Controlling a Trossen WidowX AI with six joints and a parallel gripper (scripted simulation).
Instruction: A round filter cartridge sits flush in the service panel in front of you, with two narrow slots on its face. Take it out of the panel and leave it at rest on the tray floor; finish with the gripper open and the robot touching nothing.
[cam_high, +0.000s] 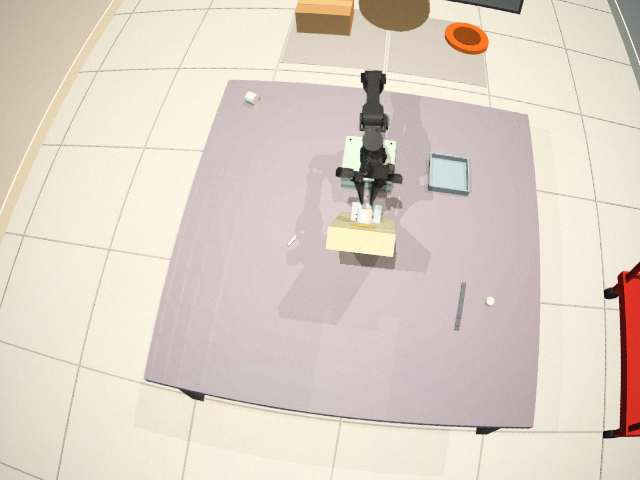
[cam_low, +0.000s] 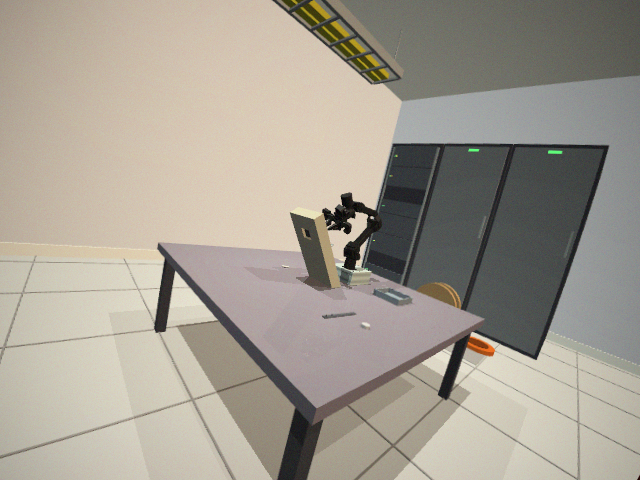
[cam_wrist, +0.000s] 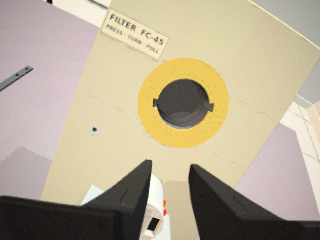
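The panel (cam_high: 360, 241) (cam_low: 315, 248) (cam_wrist: 120, 100) leans upright; its yellow ring (cam_wrist: 147, 120) surrounds an empty dark round hole. The whitish cartridge (cam_high: 364, 214) (cam_wrist: 156, 190) is out of the hole, low in front of the panel, tilted, with a dark slot and red marks visible. My gripper (cam_high: 367, 205) (cam_wrist: 170, 168) has its fingers a little apart, with nothing between the tips; the cartridge shows beyond and below them, partly behind one finger. A pale piece (cam_high: 376, 214) (cam_wrist: 92, 194) lies behind the cartridge; whether it carries it, I cannot tell. The tray (cam_high: 448, 192) holds nothing.
A grey bar (cam_high: 460, 305) (cam_low: 339, 315) and a small white disc (cam_high: 490, 301) (cam_low: 365, 325) lie on the table beyond the panel. A small white stick (cam_high: 292, 240) lies beside the panel, and a white cylinder (cam_high: 251, 98) is near a far table corner.
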